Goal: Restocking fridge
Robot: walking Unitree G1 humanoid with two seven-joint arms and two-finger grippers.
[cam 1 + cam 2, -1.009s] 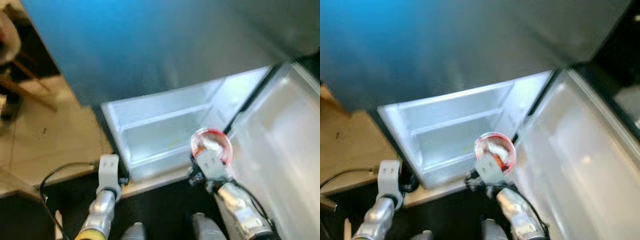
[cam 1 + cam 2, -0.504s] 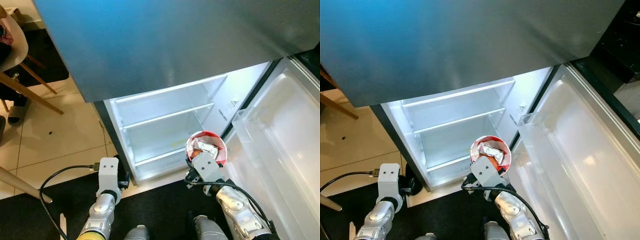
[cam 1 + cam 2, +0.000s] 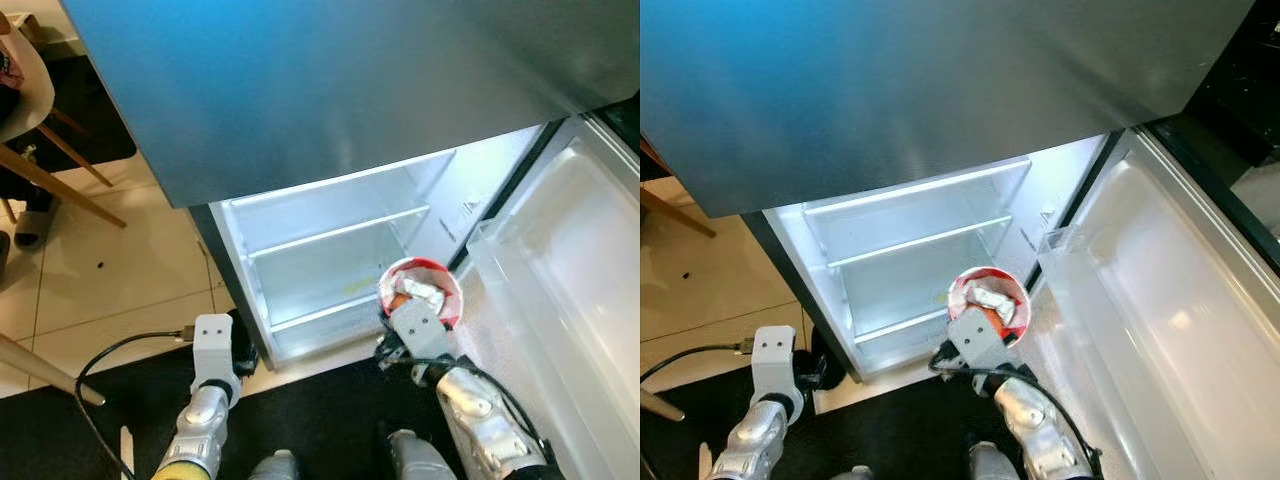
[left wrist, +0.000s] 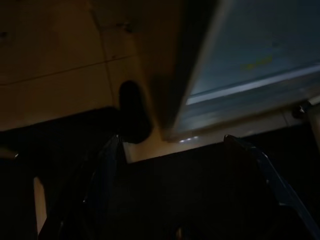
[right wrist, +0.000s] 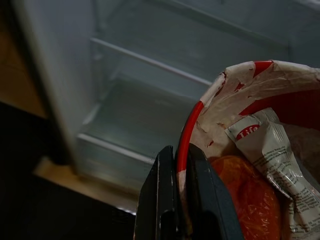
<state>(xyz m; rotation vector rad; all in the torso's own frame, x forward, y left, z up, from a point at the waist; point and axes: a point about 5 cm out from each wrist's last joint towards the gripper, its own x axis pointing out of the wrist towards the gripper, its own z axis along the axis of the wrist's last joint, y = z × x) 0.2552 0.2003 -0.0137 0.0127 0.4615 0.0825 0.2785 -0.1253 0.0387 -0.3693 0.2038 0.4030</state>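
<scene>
A red-rimmed paper bowl [image 3: 404,273] with a white lining holds a crumpled silver packet [image 5: 265,150] and something orange [image 5: 245,200]. My right gripper [image 5: 181,149] is shut on the bowl's rim and holds it low in front of the open fridge [image 3: 320,270], near its right side. The lit lower compartment has a glass shelf [image 3: 340,232] with nothing on it. My left gripper [image 4: 172,140] hangs open above the floor by the fridge's lower left corner, holding nothing.
The fridge door [image 3: 560,300] stands open to the right with bare door bins. The steel upper door [image 3: 330,80] is shut. A black mat [image 3: 320,420] lies under me, with a black cable [image 3: 120,350] at the left. Wooden chair legs [image 3: 60,185] stand on the tiles at far left.
The view was blurred a second ago and has steadied. The bowl stays in my right gripper at about the same spot before the fridge. The left arm has hardly moved.
</scene>
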